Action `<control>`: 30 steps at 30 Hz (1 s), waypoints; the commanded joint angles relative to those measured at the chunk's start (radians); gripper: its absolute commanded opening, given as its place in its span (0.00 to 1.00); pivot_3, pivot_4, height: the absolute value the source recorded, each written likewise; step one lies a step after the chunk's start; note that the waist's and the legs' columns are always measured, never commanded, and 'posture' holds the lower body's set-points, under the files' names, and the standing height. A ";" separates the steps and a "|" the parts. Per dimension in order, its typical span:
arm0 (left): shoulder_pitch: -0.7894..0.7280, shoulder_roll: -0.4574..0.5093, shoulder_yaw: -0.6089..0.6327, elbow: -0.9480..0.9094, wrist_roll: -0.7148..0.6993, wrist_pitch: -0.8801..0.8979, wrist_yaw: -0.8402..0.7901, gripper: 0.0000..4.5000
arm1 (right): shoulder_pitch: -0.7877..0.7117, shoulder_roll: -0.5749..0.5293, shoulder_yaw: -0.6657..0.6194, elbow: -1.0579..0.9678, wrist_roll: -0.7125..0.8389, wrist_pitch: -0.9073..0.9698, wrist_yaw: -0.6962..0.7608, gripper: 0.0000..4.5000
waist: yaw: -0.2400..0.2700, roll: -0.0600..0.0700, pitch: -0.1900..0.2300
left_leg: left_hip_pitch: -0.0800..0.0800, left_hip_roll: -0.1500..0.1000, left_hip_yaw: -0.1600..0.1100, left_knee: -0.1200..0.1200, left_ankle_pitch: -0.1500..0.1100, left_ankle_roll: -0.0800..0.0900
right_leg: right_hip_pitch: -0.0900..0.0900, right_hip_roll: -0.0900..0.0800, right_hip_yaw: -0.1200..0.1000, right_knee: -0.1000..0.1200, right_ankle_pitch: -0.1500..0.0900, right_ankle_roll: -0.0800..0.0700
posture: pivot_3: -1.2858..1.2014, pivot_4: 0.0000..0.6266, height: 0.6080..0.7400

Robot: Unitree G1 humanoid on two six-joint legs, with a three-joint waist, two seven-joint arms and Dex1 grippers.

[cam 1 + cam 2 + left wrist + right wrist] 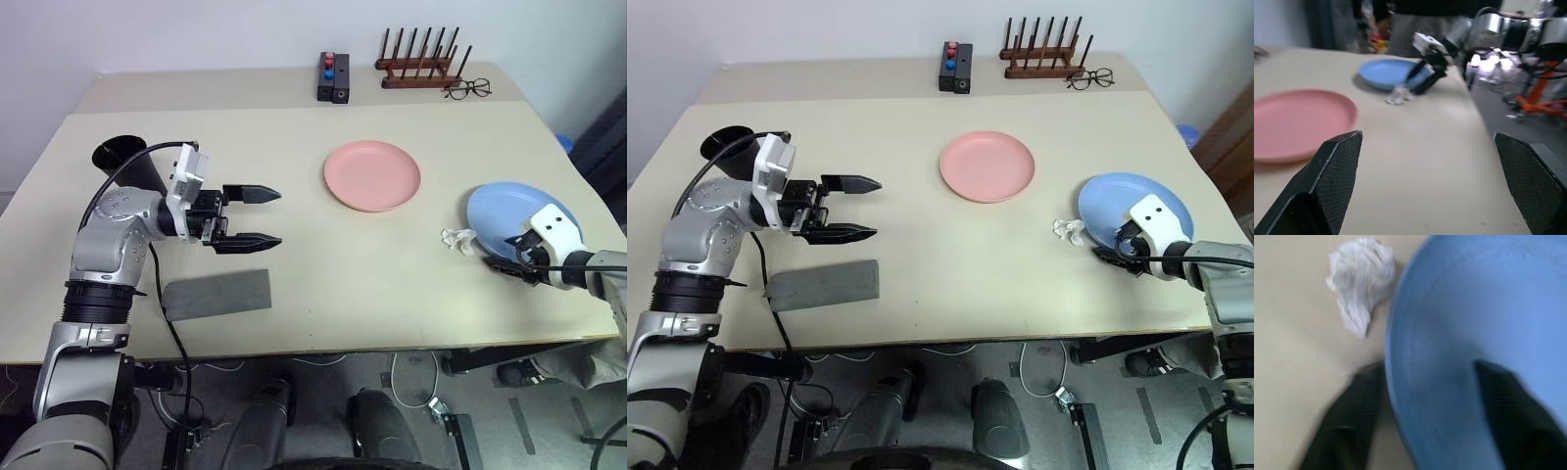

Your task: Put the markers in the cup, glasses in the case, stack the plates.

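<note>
1. The left gripper [257, 217] is hanging over the table [392, 284] with its fingers spread wide apart and nothing between them, pointing toward the pink plate [372, 174].
2. The right gripper [1120, 253] is straddling the near rim of the blue plate [509, 211], one finger [1347, 426] under it and one on top. Can't tell if it's actually clamping yet.
3. A white crumpled scrap [1359, 281] is lying just beside that plate.
4. The grey case [217, 294] is sitting near the front edge, and the black cup [125, 162] is standing behind the left arm.
</note>
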 commanded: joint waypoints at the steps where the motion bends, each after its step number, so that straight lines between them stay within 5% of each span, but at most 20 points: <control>1: 0.010 -0.004 0.038 -0.023 -0.005 -0.043 0.030 1.00 | -0.018 -0.008 0.008 0.041 -0.044 -0.040 -0.013 0.25 | 0.000 0.000 0.000 | 0.000 0.000 0.000 0.000 0.000 0.000 | 0.000 0.000 0.000 0.000 0.000 0.000 | 0.52 0.24 1.00; 3: 0.018 -0.001 0.038 -0.028 -0.010 -0.043 0.038 1.00 | -0.036 -0.005 0.003 0.055 -0.042 -0.040 -0.015 0.03 | -0.001 0.000 0.000 | 0.000 0.000 0.000 0.000 0.000 0.000 | 0.001 0.000 0.000 0.000 0.000 0.000 | 0.52 0.24 1.00; 4: 0.021 0.000 0.039 -0.028 -0.012 -0.045 0.041 1.00 | -0.044 -0.007 0.003 0.061 -0.049 -0.051 -0.016 0.01 | -0.001 0.000 0.000 | 0.001 0.000 0.000 0.001 0.000 0.000 | 0.001 0.000 0.000 0.000 0.000 0.000 | 0.52 0.24 1.00; 15: 0.023 -0.039 0.090 -0.008 -0.004 -0.071 0.180 1.00 | -0.287 0.153 -0.054 -0.028 0.048 -0.083 -0.093 0.01 | -0.009 0.000 0.000 | 0.001 0.001 0.000 0.000 0.000 0.000 | 0.001 0.001 0.000 0.000 0.000 0.001 | 0.52 0.24 1.00; 24: 0.073 -0.055 0.126 -0.049 0.009 -0.066 0.358 1.00 | -0.456 0.430 0.078 -0.098 0.022 -0.098 -0.168 0.01 | -0.005 0.000 0.000 | 0.001 0.000 -0.001 -0.001 0.001 -0.001 | 0.000 0.003 0.001 0.001 0.000 0.001 | 0.52 0.24 1.00; 30: 0.151 -0.061 0.143 -0.143 -0.011 -0.033 0.433 1.00 | -0.461 0.504 0.160 -0.063 0.004 -0.127 -0.118 0.01 | -0.001 0.000 0.000 | 0.001 0.000 -0.002 -0.001 0.001 -0.002 | 0.000 0.003 0.000 0.001 0.001 0.001 | 0.52 0.24 1.00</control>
